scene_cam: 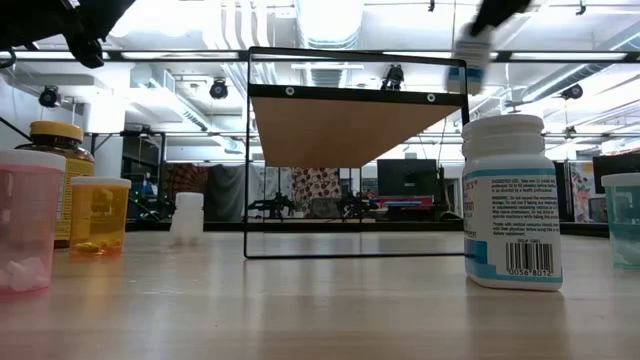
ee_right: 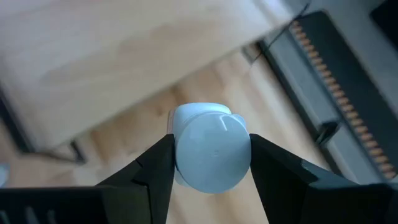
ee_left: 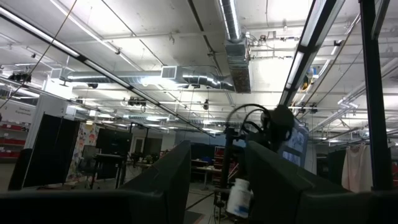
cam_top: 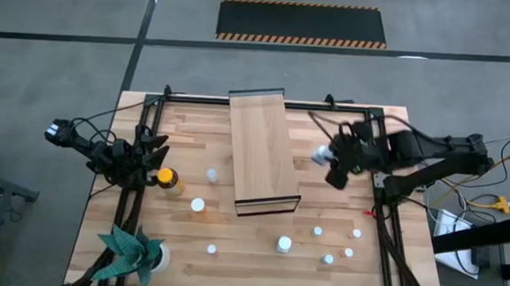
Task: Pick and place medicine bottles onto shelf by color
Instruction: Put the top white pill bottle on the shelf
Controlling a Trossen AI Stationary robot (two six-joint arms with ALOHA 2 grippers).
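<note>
My right gripper is shut on a small white bottle, held high over the table just right of the light-wood shelf; it also shows in the low view. My left gripper is open and empty at the table's left, raised beside the amber bottle with the yellow cap, which stands on its base. Other small bottles stand on the table: a white one, an orange one with a white cap and a large white one. My right gripper pinches the white bottle's round side wall between its two fingers, one on each side. A round end of the bottle faces the wrist camera, so the bottle lies along the fingers. The bottle is lifted clear of the table.
Several small bottles stand near the front right, among them an orange one with a white cap, and one stands at the front centre. A green paper plant sits at the front left corner. Black frame rails run along the table's sides.
</note>
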